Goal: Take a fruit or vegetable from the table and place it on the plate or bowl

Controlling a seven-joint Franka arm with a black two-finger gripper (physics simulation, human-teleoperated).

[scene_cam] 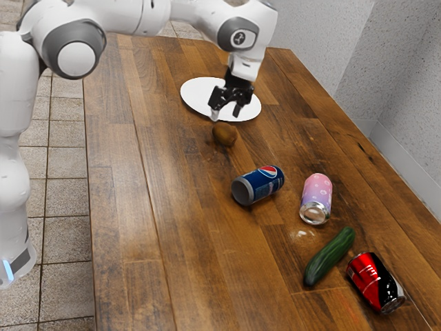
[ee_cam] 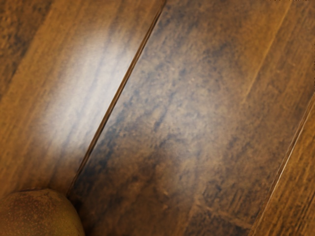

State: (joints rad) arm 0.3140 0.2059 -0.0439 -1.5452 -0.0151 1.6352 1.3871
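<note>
Exterior view shows your jaws spread wide and empty, hanging low over the near rim of the white plate (scene_cam: 200, 93) and touching nothing that you can make out. The kiwi (scene_cam: 224, 134) lies on the worktop (scene_cam: 158, 227) just on the near side of that rim, apart from the plate. In the wrist view the fruit sits at the very corner, with bare planks under the hand, so you are probably not centred over it.

Descend from here and one finger may land on the kiwi's shoulder or clip the plate's rim. The fruit is rounded and would likely roll, perhaps toward the Pepsi can (scene_cam: 258, 185) lying nearer. Closing off-centre could squeeze it out sideways, and a shallow pinch could lose it on the lift. The plate looks flat, so a high release may let the kiwi roll off. The cucumber (scene_cam: 330, 256), near and toward the exterior view's right, is well apart.
</note>
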